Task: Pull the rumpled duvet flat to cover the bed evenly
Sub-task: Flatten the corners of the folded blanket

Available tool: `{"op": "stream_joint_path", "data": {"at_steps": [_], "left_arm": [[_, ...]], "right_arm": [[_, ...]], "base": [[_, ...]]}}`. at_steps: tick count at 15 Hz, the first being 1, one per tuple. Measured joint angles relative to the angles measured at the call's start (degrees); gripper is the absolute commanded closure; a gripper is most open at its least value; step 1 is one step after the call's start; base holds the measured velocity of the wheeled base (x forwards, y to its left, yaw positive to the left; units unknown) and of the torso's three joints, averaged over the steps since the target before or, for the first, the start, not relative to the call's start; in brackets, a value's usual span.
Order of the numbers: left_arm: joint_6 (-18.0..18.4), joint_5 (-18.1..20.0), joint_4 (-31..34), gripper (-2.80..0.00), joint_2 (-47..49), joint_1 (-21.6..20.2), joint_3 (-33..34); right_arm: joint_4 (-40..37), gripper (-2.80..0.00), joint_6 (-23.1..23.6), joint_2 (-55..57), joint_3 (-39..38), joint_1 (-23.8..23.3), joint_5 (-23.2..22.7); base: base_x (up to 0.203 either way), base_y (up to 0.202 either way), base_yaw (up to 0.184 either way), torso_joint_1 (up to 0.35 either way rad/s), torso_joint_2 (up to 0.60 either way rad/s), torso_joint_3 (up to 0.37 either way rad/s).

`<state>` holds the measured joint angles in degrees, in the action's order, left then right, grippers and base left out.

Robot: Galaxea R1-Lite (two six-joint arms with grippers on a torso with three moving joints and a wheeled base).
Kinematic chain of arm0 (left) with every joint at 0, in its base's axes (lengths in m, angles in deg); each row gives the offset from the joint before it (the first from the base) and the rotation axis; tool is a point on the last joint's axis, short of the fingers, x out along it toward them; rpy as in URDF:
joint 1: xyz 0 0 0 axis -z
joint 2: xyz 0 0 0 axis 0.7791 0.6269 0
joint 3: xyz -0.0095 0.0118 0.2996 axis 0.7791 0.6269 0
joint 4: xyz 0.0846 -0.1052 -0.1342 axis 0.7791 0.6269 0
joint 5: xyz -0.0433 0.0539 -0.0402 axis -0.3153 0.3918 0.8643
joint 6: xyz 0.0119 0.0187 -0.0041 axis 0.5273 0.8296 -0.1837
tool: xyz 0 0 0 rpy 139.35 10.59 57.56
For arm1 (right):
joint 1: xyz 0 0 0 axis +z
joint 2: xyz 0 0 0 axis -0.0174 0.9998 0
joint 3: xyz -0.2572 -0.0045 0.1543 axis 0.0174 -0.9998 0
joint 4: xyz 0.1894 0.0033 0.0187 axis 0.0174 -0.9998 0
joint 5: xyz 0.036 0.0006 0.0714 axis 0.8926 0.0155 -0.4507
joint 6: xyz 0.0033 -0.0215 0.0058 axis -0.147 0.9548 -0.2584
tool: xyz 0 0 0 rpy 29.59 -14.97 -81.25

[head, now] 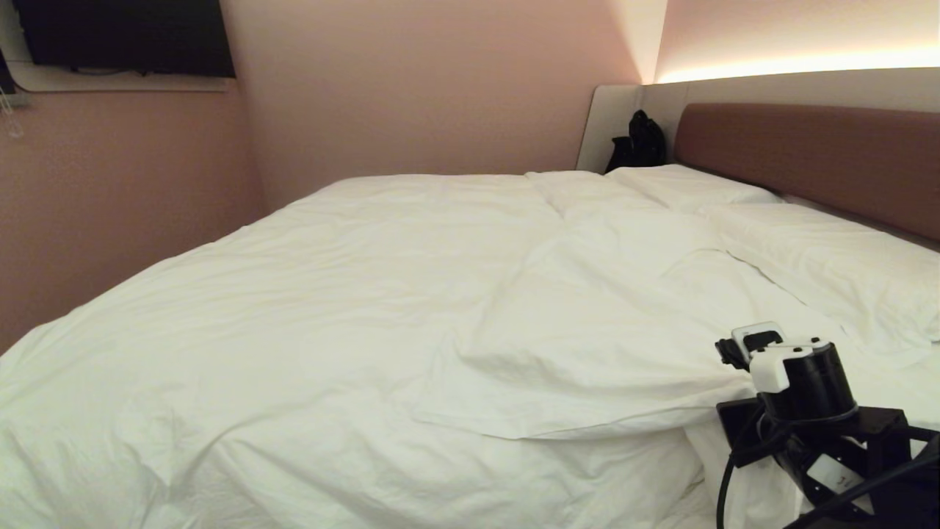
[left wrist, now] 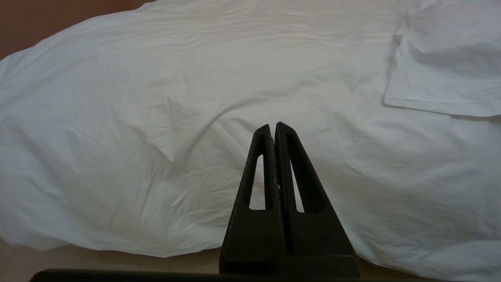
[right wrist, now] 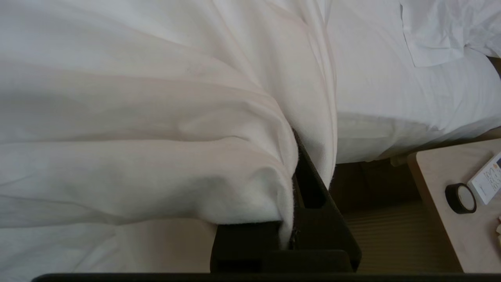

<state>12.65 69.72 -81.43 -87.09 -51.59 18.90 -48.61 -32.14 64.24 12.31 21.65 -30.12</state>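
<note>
pink-walled room; right end effector (right wrist: 293, 188) clamps duvet (head: 352, 294) on bed (head: 808, 147)

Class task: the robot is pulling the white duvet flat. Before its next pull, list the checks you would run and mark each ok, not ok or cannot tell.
1. Right end effector shut on the puffy white fabric duvet: ok.
2. Left end effector shut, holding nothing: ok.
3. Duvet flat: not ok, a fold lies doubled over.
4. Flat white pillows uncovered: ok.
5. Black tape roll on the pale bedside table apart from the cloth: ok.
6. Far edge even: cannot tell.
</note>
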Motion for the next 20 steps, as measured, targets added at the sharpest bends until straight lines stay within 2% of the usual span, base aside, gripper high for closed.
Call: {"op": "stream_joint_path", "data": {"at_steps": [2,3,11,17,20], "left_arm": [[0.02,-0.02,0.0,0.0,0.0,0.0,0.0],[0.0,-0.04,0.0,0.0,0.0,0.0,0.0],[0.0,-0.01,0.0,0.0,0.0,0.0,0.0],[0.0,-0.02,0.0,0.0,0.0,0.0,0.0],[-0.02,-0.02,0.0,0.0,0.0,0.0,0.0]], "right_arm": [[0.05,0.0,-0.2,-0.14,-0.43,0.0,0.02],[0.09,-2.8,-0.31,-0.22,-0.8,0.0,0.02],[0.02,-2.8,-3.3,-3.01,-3.71,0.9,0.96],[-0.13,-2.8,-4.56,-14.26,-7.16,7.49,1.31],[-0.38,-2.8,-4.16,-21.45,-7.52,9.31,2.26]], "base": [[0.0,0.0,0.0,0.0,0.0,0.0],[0.0,0.0,0.0,0.0,0.0,0.0],[0.0,0.0,0.0,0.0,0.0,0.0],[0.0,0.0,0.0,0.0,0.0,0.0],[0.0,0.0,0.0,0.0,0.0,0.0]]}}
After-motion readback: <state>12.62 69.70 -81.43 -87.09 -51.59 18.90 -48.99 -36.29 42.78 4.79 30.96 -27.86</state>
